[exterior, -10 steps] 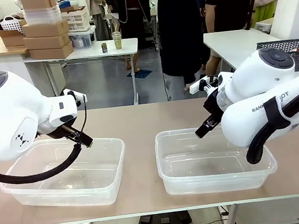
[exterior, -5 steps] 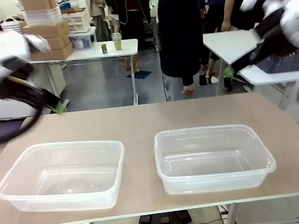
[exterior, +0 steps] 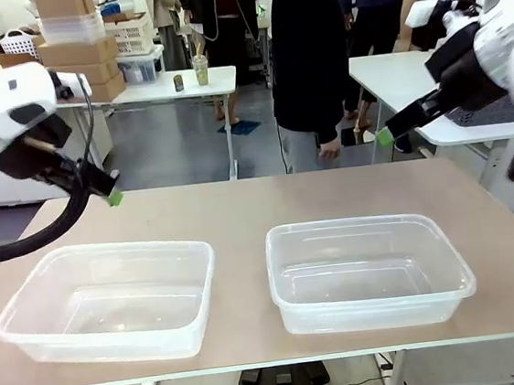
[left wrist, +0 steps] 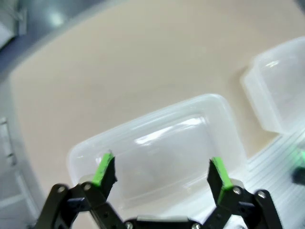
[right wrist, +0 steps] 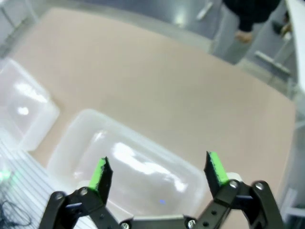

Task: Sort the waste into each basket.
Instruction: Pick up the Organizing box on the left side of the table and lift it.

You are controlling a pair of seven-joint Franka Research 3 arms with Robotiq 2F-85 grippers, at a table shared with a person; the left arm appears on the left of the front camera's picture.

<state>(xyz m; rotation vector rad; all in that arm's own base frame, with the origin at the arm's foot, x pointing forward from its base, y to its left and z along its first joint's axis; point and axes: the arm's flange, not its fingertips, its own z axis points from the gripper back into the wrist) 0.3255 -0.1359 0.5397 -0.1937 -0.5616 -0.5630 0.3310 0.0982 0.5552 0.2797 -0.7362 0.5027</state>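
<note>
Two clear, round-cornered plastic tubs are noted: left tub (exterior: 108,348), right tub (exterior: 371,315). The left gripper (left wrist: 161,163) and right gripper (right wrist: 157,163) are held spread, empty.

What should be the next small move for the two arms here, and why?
Probably hold both arms up and wait. The left claw and the right claw are open and grip nothing, the left tub and the right tub look empty, and the person has put nothing on the table yet.
</note>
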